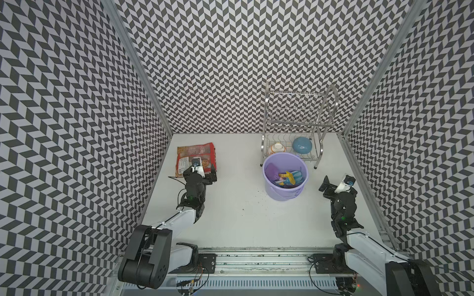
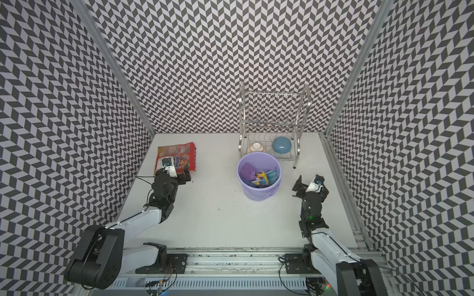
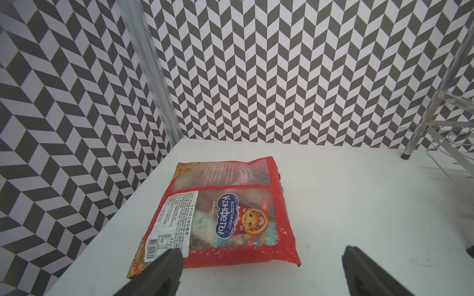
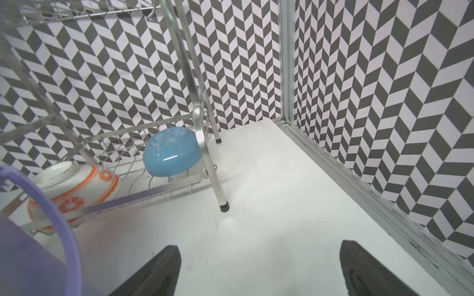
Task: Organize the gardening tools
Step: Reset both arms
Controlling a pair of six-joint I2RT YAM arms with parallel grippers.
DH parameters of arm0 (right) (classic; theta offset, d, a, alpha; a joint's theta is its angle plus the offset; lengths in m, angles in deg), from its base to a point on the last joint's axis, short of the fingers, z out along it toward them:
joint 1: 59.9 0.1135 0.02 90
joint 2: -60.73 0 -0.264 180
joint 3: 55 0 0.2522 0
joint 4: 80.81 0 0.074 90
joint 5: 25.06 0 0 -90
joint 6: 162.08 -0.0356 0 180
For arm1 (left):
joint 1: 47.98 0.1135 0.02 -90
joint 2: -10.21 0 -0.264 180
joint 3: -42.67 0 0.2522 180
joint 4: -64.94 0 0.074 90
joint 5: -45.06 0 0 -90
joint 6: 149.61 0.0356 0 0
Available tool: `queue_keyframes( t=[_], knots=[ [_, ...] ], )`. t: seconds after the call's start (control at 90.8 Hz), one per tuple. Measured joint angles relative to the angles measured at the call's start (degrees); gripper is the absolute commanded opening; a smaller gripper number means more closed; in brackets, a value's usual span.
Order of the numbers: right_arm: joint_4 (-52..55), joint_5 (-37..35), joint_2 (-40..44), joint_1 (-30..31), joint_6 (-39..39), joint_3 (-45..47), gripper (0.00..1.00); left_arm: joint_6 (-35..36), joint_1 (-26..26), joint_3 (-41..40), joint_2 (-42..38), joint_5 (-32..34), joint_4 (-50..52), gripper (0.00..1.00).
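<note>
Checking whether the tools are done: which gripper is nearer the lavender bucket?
Right. The right gripper hangs open just beside the lavender bucket; the left gripper is farther off, open at the red candy bag.

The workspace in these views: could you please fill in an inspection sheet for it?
Surface: white table, dark specks beside the lavender bucket.
Job's things: gardening tools piled inside the bucket.
Clutter: red snack bag; dish rack holding blue bowl and orange-patterned bowl.
Grippers: left gripper open at the bag's near edge; right gripper open, empty, beside the bucket.
Cables: black cable at left wrist; wires by front rail.
Surroundings: chevron-patterned walls.
</note>
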Motion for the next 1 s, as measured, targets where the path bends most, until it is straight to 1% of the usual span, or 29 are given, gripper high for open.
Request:
queue_keyframes(
  t=[0.286,0.441,0.595,0.694,0.793,1.003],
  knots=[
    [-17.9,4.4,-10.1,0.0,2.6,1.6,1.0,1.2,5.5,-6.4,6.2,-6.0,-15.5,1.0],
    [-23.8,6.2,-13.9,0.0,3.5,1.6,1.0,1.4,7.1,-7.9,10.1,-9.3,-21.7,1.0],
    [-27.6,8.8,-15.8,0.0,5.7,1.6,1.0,1.9,7.6,-7.8,14.0,-12.6,-26.9,1.0],
    [-31.4,10.5,-17.9,0.0,7.3,1.7,1.0,2.0,8.1,-7.8,16.7,-14.4,-28.8,1.0],
    [-35.1,11.8,-21.0,0.0,8.7,2.2,1.0,1.7,9.1,-7.9,17.1,-15.7,-29.7,1.0],
    [-39.8,14.4,-26.4,-0.5,10.2,2.2,1.0,1.1,9.5,-6.3,17.5,-15.0,-29.4,1.0]
  ],
)
